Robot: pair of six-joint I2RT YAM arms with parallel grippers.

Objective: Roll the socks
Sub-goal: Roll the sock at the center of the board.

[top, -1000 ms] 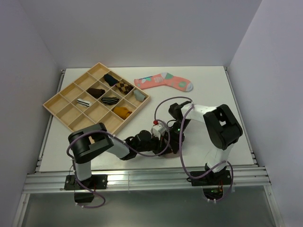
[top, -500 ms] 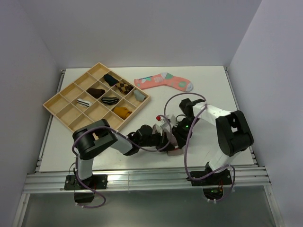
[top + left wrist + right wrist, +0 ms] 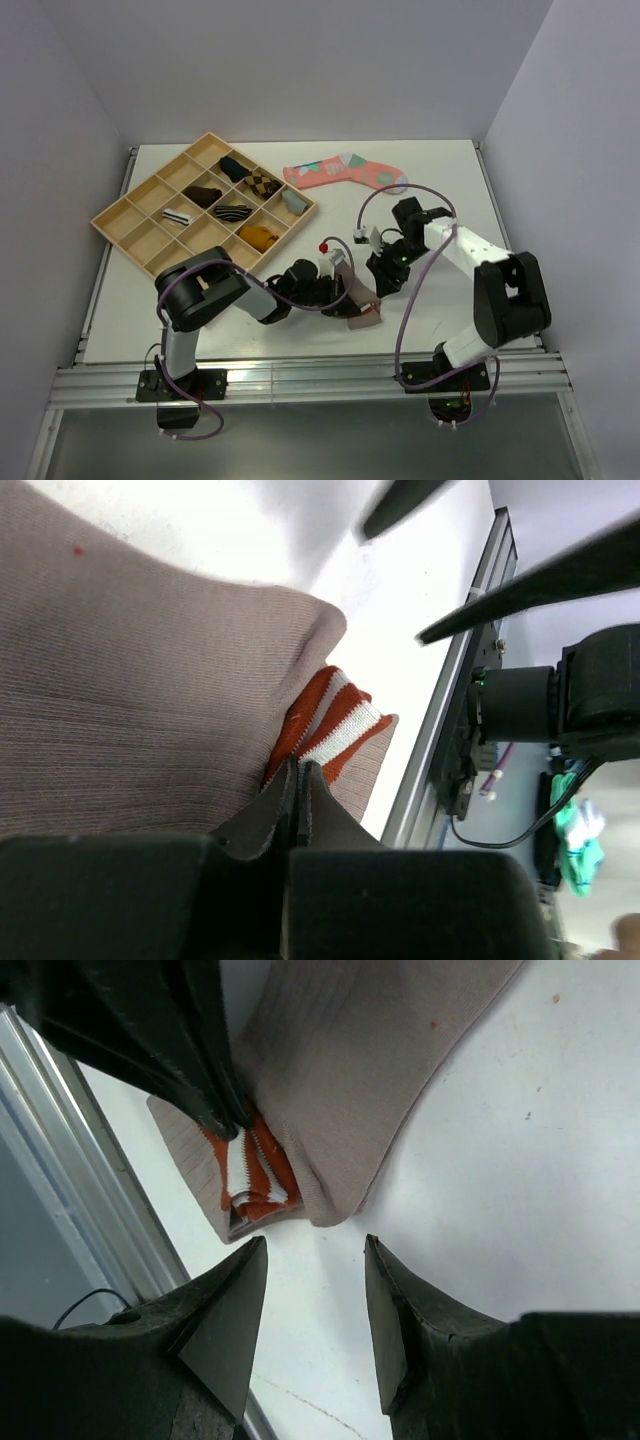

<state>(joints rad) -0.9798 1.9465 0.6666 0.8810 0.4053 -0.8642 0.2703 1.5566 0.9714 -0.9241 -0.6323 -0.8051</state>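
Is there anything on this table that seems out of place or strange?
The coral-pink sock lies flat and unrolled outside the wooden tray, while rolled socks sit in its compartments. The taupe sock, pinched by the left gripper, is only folded. Nothing looks spilled or torn.

Left arm: low, stretched out rightward from its base, wrist leading. Left end effector: fingers pressed together, pinching a fold of the taupe-brown sock. Right arm: elbow folded, forearm reaching left. Right end effector: tilted downward, fingers spread, gripping nothing, hovering just beside the left one.
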